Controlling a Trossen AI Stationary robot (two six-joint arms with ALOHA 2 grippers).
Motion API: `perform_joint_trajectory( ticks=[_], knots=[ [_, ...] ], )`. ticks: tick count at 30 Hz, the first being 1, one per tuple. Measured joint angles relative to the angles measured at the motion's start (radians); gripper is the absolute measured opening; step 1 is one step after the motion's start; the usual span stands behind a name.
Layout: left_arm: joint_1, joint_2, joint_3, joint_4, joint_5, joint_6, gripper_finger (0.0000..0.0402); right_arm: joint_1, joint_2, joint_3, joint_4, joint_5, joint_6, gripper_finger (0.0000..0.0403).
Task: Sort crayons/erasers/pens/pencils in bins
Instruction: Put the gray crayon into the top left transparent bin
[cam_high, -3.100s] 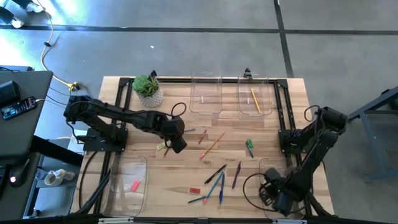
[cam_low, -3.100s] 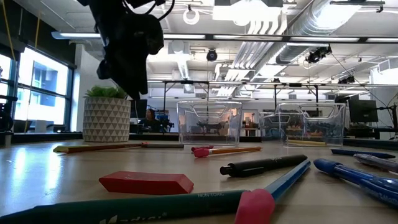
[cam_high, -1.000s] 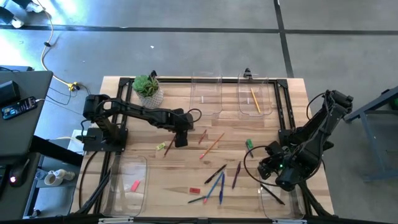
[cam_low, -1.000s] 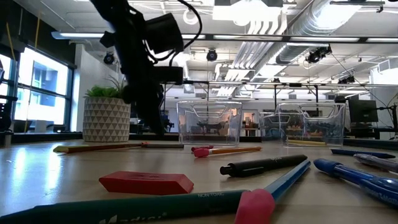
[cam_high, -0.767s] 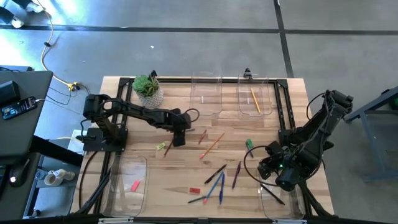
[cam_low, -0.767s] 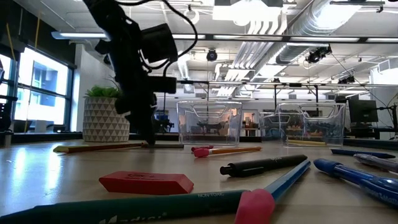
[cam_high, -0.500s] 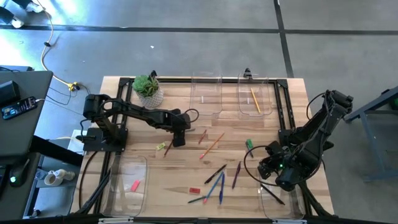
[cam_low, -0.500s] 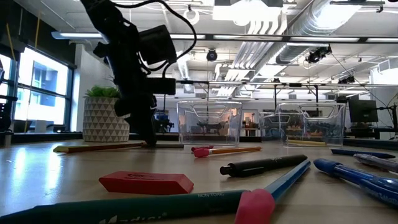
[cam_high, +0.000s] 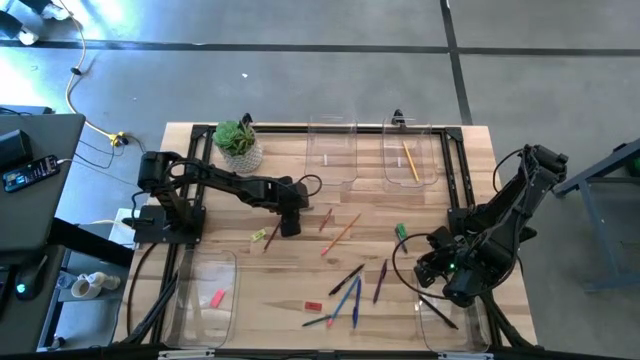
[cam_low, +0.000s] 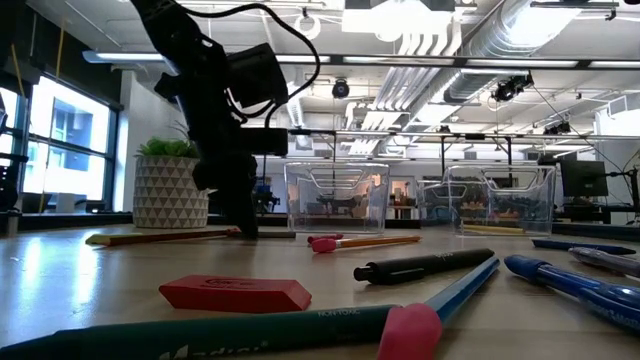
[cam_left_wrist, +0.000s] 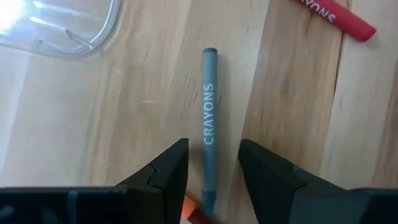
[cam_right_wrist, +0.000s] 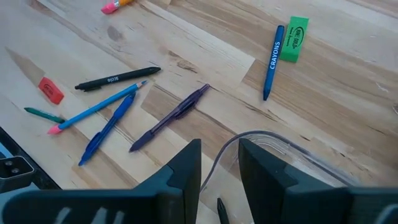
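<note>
While straddling a grey crayon (cam_left_wrist: 209, 127), left fingers (cam_left_wrist: 163, 169) stand apart — unclosed.

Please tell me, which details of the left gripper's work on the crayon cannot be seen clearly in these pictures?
- Left wrist view: the grey crayon runs down between the left gripper's fingers; its near end is just inside the picture edge.
- Low view: the arm hides part of the crayon, so contact with the fingers is unclear.
- High view: the crayon is too small and covered by the gripper.
</note>
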Motion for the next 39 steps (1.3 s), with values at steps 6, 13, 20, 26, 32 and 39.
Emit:
perform_joint_trajectory(
  ticks=[6, 13, 20, 26, 32, 39],
  knots=[
    [0.000, 0.002, -0.001, -0.005, 0.007, -0.015, 0.0093, 0.000, 0.000, 0.000, 0.000, 0.000, 0.000, 0.0099],
    [0.000, 0.004, -0.001, 0.001, 0.015, -0.016, 0.0033, 0.000, 0.000, 0.000, 0.002, 0.000, 0.000, 0.0099],
    [-0.005, 0.004, -0.002, 0.000, 0.032, -0.028, 0.0007, 0.000, 0.000, 0.000, 0.002, 0.000, 0.000, 0.0099],
    [-0.004, -0.006, -0.003, -0.005, 0.082, -0.068, 0.0006, 0.000, 0.000, 0.000, 0.014, 0.000, 0.030, 0.0099],
    [0.005, -0.050, -0.010, -0.024, 0.159, -0.078, 0.0006, 0.000, 0.000, 0.000, 0.035, 0.000, 0.031, 0.0099],
    [0.010, -0.100, -0.008, -0.006, 0.247, -0.095, 0.0005, 0.000, 0.000, 0.000, 0.034, 0.000, 0.031, 0.0099]
  ],
)
